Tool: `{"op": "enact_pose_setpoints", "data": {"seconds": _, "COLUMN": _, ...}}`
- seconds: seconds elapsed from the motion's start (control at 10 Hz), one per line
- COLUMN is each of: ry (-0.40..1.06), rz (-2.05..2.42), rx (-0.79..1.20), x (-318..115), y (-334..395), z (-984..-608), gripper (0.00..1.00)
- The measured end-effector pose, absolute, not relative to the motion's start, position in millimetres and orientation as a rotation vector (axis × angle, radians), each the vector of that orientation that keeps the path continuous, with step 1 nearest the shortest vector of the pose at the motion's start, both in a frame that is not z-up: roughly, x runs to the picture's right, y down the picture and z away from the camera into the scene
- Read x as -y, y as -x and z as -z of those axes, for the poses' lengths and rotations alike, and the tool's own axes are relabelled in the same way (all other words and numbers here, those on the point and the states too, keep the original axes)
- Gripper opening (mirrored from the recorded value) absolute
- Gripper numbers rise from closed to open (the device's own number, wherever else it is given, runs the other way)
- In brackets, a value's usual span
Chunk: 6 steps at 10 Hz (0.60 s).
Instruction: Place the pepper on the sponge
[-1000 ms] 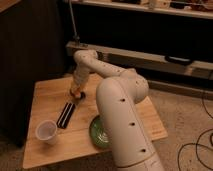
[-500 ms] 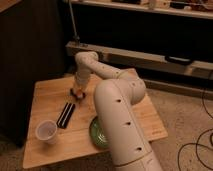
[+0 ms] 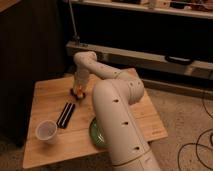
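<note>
My gripper (image 3: 77, 91) hangs low over the back left part of the wooden table (image 3: 50, 92), pointing down. A small orange pepper (image 3: 76, 91) shows between its fingertips, and the gripper is opening around it. Directly beneath and slightly right of the pepper sits the sponge (image 3: 82, 95), mostly hidden by the gripper. The pepper is at or just above the sponge; I cannot tell whether they touch.
A long black bar (image 3: 65, 114) lies left of centre. A white paper cup (image 3: 46, 131) stands near the front left corner. A green bowl (image 3: 95, 134) is partly hidden behind my white arm (image 3: 117, 115). A dark shelf unit stands behind the table.
The gripper has sunk a little toward the table with the pepper, and the arm's elbow has shifted slightly. The bar, cup and bowl have not moved.
</note>
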<state>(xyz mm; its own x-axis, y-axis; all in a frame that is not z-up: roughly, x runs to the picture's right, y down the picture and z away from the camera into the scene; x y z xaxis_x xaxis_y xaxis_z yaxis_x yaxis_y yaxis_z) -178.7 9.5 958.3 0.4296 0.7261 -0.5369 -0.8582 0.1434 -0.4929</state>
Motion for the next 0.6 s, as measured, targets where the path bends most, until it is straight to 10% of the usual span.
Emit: {"op": "enact_pose_setpoints", "data": {"seconds": 0.6, "ry": 0.834, "rz": -1.243, "rx": -0.185, "x": 6.8, "y": 156.1, "z": -955.7, "gripper": 0.80}}
